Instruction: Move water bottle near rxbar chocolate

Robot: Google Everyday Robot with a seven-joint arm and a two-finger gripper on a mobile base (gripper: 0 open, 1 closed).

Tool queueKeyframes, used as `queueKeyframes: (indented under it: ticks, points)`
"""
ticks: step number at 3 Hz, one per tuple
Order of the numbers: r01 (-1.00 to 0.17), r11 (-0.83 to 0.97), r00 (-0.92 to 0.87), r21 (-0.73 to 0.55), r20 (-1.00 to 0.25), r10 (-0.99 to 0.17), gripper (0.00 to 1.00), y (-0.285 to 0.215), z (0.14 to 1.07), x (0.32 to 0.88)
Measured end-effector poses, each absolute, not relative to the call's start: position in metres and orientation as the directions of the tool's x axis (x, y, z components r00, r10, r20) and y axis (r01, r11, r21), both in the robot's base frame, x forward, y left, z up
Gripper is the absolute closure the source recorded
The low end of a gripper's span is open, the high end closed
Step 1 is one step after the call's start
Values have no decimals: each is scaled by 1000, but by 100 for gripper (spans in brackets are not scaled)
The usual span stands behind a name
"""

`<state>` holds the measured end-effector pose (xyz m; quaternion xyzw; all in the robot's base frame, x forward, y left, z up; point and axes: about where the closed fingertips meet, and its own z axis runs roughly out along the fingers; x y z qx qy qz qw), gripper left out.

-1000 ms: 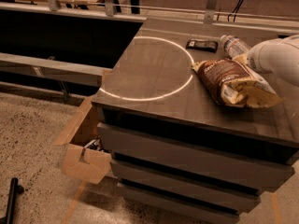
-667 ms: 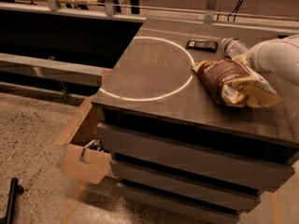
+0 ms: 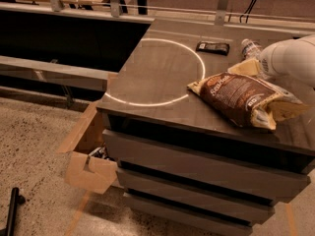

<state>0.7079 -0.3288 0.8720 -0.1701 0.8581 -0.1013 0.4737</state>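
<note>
Dark cabinet top (image 3: pixel 162 82) marked with a white ring. From the right, a white arm (image 3: pixel 293 58) reaches low behind a brown snack bag (image 3: pixel 241 98). Its gripper (image 3: pixel 261 60) is at the water bottle (image 3: pixel 250 46) (grip cannot be told), with the rxbar chocolate (image 3: pixel 212 47) near, to the left.

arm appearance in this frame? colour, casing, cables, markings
Only one arm link shows, at the right edge behind the bag: smooth, rounded white casing. No cables or markings visible. The claw is not in view, presumably hidden past the link's end by the bottle.
</note>
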Motion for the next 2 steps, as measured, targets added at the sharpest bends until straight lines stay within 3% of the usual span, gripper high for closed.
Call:
queueKeyframes:
  ticks: [2]
  points:
    - [-180, 942, -513, -285, -790, -337, 0, -327, 870, 707]
